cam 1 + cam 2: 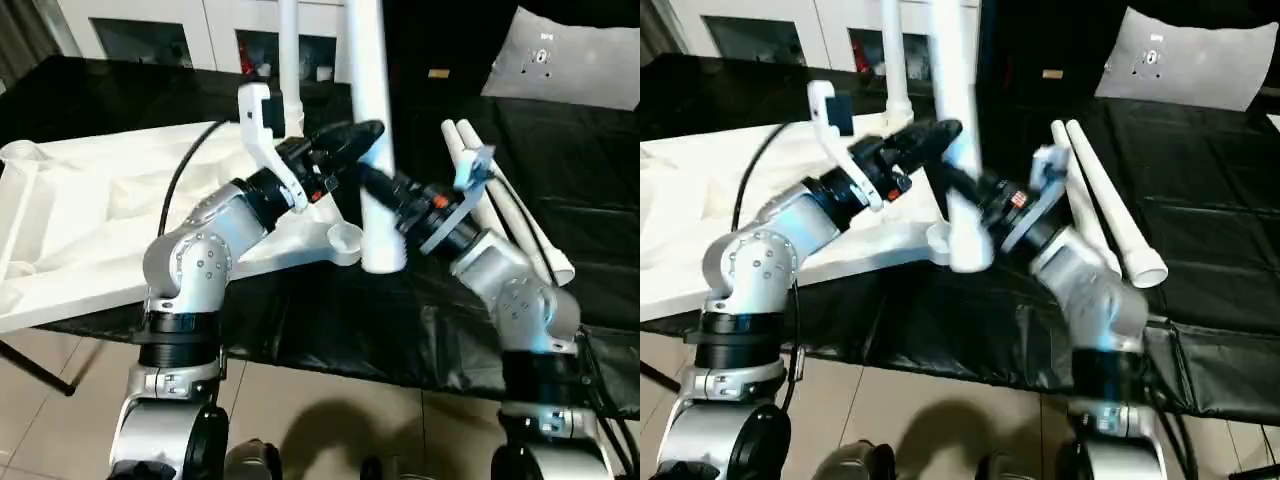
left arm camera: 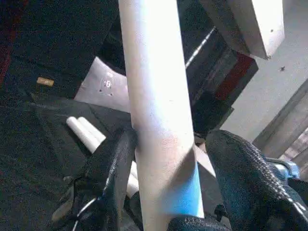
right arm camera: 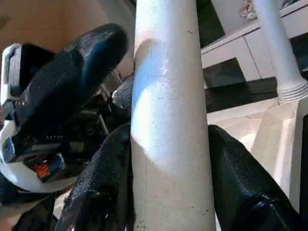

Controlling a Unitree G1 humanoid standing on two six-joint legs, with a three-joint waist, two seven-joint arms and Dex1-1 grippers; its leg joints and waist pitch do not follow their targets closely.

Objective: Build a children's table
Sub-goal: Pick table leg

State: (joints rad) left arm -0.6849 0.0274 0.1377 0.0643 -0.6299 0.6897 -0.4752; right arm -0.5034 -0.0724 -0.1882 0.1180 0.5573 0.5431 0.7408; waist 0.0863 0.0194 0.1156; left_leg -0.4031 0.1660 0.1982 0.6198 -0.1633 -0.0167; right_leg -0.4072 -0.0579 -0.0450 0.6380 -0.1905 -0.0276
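The children's table top (image 1: 100,220) lies upside down on the left of the black workbench. One white leg (image 1: 290,70) stands in its far corner. A second leg (image 1: 372,70) is held upright, its lower end just beside the near corner socket (image 1: 345,238). My right gripper (image 1: 375,185) is shut on this leg, both fingers (image 3: 106,183) pressed to it. Slightly higher, my left gripper (image 1: 365,140) stands open around it. One finger (image 2: 115,163) touches the leg and the other keeps a small gap. Two more legs (image 1: 505,205) lie on the right.
The black sheet (image 1: 330,320) hangs over the workbench's front edge, with tiled floor below. White cabinets (image 1: 150,35) stand behind the bench. A pale flat panel (image 1: 570,60) lies at the back right.
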